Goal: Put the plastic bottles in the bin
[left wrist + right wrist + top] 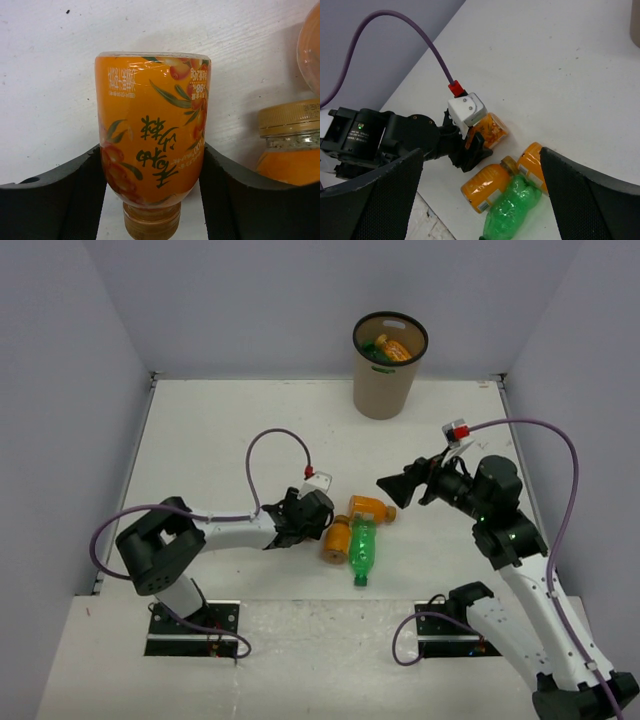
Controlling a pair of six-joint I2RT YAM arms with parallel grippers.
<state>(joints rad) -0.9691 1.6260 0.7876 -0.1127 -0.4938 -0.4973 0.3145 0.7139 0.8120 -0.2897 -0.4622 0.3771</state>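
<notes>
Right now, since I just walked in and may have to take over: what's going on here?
The left tool is closed on an orange bottle lying on the table. The right tool hangs open above the table, holding nothing. Two more orange bottles and a green bottle lie nearby. The bin at the back already holds some bottles.

The white bench [220,440] carries the tan bin [384,385] at its far edge, right of centre. Mid-bench lie a green bottle [362,552], an orange bottle [337,540] at its left, a second orange bottle [369,507] beyond it, and a third orange bottle [491,129] further left.
</notes>
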